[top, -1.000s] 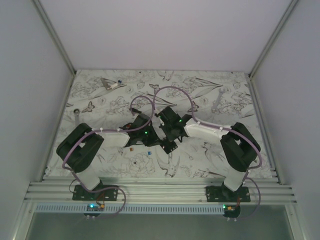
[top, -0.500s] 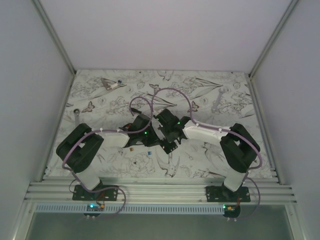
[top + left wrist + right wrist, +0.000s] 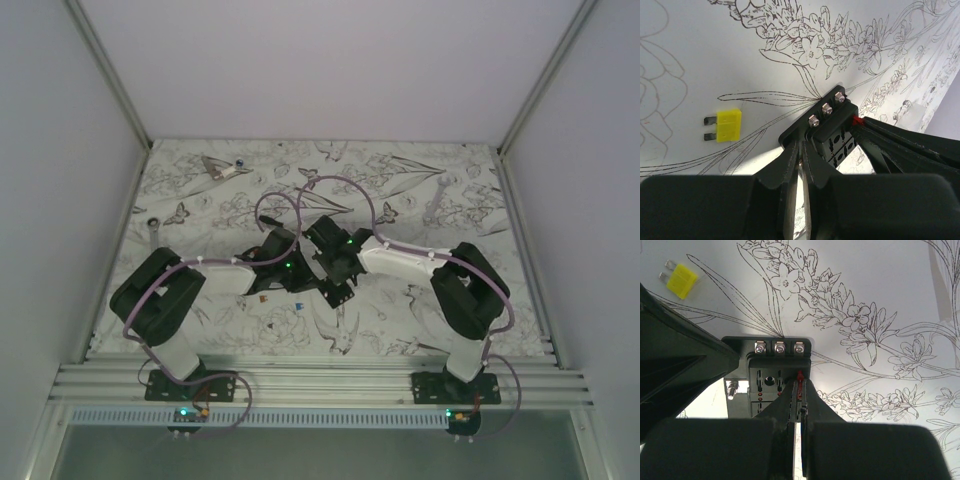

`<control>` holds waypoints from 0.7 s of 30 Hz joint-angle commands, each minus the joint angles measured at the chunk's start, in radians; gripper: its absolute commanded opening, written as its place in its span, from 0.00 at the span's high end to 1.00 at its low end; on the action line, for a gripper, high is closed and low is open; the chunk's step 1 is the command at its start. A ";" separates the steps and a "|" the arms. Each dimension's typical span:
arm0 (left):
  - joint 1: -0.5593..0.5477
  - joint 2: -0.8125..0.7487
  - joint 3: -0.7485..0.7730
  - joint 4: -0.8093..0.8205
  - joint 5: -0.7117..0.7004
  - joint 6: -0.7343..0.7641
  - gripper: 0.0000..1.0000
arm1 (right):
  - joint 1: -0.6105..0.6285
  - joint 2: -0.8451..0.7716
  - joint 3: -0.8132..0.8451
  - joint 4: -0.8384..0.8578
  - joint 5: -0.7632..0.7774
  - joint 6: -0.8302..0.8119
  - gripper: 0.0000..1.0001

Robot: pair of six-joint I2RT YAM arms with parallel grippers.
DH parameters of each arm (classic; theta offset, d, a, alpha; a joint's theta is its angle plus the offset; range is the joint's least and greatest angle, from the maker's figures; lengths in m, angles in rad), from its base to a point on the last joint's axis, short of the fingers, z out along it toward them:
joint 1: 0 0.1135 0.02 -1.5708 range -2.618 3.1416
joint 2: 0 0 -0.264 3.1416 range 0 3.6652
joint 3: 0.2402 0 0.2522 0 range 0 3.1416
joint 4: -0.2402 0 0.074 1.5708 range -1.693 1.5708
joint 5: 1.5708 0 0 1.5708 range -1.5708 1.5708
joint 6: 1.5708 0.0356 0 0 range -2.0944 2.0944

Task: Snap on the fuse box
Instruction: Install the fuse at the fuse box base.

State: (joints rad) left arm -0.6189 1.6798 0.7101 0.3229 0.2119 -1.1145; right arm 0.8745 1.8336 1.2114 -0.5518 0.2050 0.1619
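The right arm has swung its elbow in toward the middle, carrying the right tool (image 3: 799, 386) a little leftward over the fuse box (image 3: 765, 371). That tool is pressed together on a red fuse (image 3: 799, 376), whose tip sits at a slot on the box's top face. The left tool (image 3: 801, 150), nearly closed, appears to pinch the box's edge, steadying it on the surface (image 3: 715, 60) mid-table. The fuse looks placed but not seated, so pressing it home remains. A yellow fuse (image 3: 729, 125) lies loose nearby.
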 commanded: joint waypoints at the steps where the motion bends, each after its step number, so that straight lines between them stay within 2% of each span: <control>1: 0.010 0.015 -0.036 -0.090 -0.052 0.046 0.87 | 0.015 0.107 -0.083 -0.084 -0.034 -0.008 1.00; 3: 0.009 0.017 -0.032 -0.090 -0.044 0.049 0.87 | 0.015 0.081 -0.086 -0.061 -0.042 -0.006 1.00; 9: 0.001 0.013 -0.020 -0.089 -0.041 0.059 0.87 | 0.015 -0.029 -0.061 0.008 -0.081 -0.008 0.80; 13: -0.004 0.013 -0.004 -0.090 -0.038 0.065 0.87 | 0.014 -0.052 -0.013 0.027 -0.051 -0.003 0.75; 21: -0.005 -0.020 0.035 -0.092 -0.042 0.089 0.83 | 0.013 -0.129 0.024 0.060 0.017 0.023 0.70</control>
State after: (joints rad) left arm -0.6220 1.6779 0.7296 0.3046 0.2073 -1.0763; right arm 0.8742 1.7802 1.1862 -0.5133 0.1875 0.1799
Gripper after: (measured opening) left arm 0.159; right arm 0.290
